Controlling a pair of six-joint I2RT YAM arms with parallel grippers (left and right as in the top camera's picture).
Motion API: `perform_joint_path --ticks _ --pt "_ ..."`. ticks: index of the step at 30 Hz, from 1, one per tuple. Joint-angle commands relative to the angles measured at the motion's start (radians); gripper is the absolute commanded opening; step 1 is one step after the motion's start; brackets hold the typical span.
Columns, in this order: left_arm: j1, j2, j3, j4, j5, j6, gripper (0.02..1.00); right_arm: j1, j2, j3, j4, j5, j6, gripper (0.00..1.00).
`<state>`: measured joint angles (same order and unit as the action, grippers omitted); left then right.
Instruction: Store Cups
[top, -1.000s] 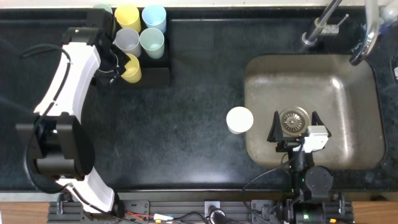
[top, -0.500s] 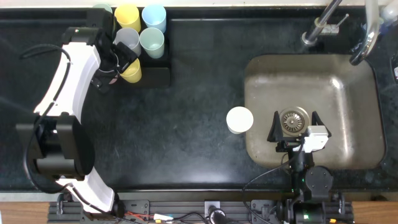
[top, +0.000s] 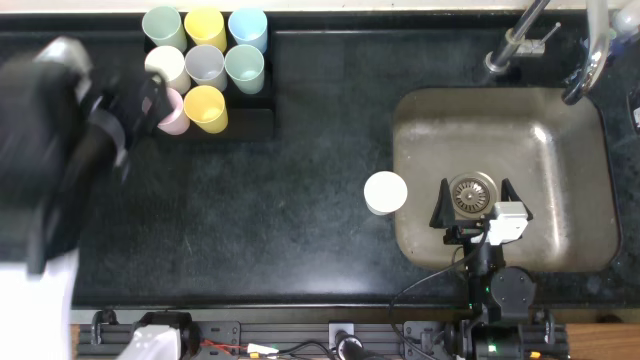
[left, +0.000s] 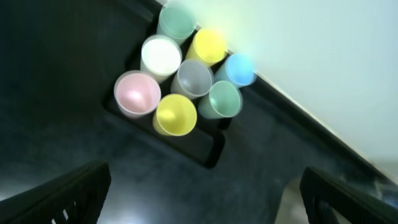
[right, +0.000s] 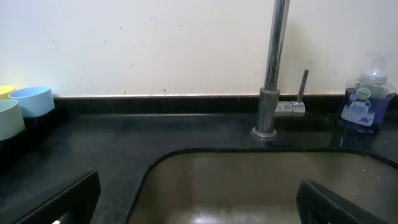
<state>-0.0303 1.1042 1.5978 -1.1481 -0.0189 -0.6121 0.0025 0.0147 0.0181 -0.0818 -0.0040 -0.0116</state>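
Cups racked far left, one loose beside the sink.
Eight cups (top: 205, 65) fill the black rack (top: 252, 122); a white cup (top: 385, 192) stands just left of the sink (top: 545, 160). The left gripper (left: 202, 199) and right gripper (top: 473, 204) are both spread.

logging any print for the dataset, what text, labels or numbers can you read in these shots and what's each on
Soap bottle label: there is print on it, but it is too small and blurred to read.
Cups in the tray: no text or marks visible.
White cup on the counter: none visible.
Faucet: none visible.
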Motion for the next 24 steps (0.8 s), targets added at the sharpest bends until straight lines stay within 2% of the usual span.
perform_joint_path --ticks 1,4,7,10,14,19,21,24 --pt "0.002 -0.2 -0.037 -0.094 0.005 0.19 0.998 0.001 -0.011 -0.013 0.004 -0.01 -0.003 0.998" --pt "0.002 -0.377 -0.158 -0.074 -0.039 0.194 1.0 0.001 -0.011 -0.013 0.004 -0.01 -0.003 0.998" --pt "0.012 -0.588 -0.378 0.048 -0.06 0.245 1.0 0.001 -0.011 -0.013 0.004 -0.01 -0.003 0.996" --pt "0.022 -0.78 -0.642 0.254 0.014 0.414 1.0 0.001 -0.011 -0.013 0.004 -0.01 -0.003 0.998" --pt "0.023 -0.906 -0.972 0.67 0.133 0.602 0.998 0.001 -0.011 -0.013 0.004 -0.01 -0.003 0.996" --pt "0.017 -0.937 -1.276 1.215 0.143 0.609 1.0 0.001 -0.011 -0.013 0.004 -0.01 -0.003 0.998" --pt "0.01 -0.972 -1.352 1.326 0.142 0.61 1.0 0.001 -0.011 -0.013 0.004 -0.01 -0.003 0.998" --pt "0.008 -1.032 -1.416 1.331 0.142 0.61 0.998 0.001 -0.011 -0.013 0.004 -0.01 -0.003 0.998"
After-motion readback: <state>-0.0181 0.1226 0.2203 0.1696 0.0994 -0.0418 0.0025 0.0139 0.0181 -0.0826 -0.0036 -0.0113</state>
